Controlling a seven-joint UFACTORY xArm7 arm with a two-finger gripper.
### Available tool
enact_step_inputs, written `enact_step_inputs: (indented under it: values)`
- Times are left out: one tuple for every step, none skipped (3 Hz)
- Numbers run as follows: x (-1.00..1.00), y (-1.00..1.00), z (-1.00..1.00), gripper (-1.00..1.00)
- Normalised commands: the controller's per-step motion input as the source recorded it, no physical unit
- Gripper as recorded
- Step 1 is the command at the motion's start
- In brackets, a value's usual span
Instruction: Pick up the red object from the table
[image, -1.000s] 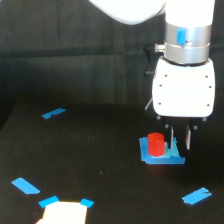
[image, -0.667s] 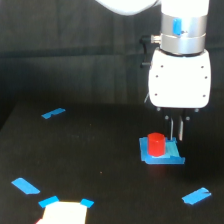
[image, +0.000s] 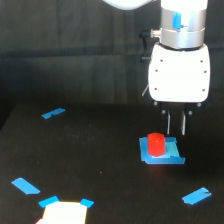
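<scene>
The red object (image: 155, 144) is a small red-orange cylinder standing upright on a flat blue square patch (image: 161, 151) on the black table (image: 100, 165). My gripper (image: 175, 127) hangs from a white housing above and slightly to the exterior view's right of the cylinder. Its two thin fingers (image: 184, 124) point down, close together with a narrow gap, and hold nothing. The fingertips end about level with the top of the cylinder and do not touch it.
Blue tape strips lie on the table at the left (image: 53, 113), the lower left (image: 25, 186) and the lower right (image: 196, 196). A pale patch with blue tabs (image: 64, 210) sits at the bottom edge. A dark draped backdrop (image: 70, 50) hangs behind.
The gripper has risen and drifted slightly toward the exterior view's left; its fingertips were down beside the cylinder on the blue patch and are now up at its top. The cylinder has not moved.
</scene>
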Motion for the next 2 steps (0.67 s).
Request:
enact_step_inputs:
  values:
    - [0.02, -1.0, 0.61, 0.65]
    - [-1.0, 1.0, -0.9, -1.0]
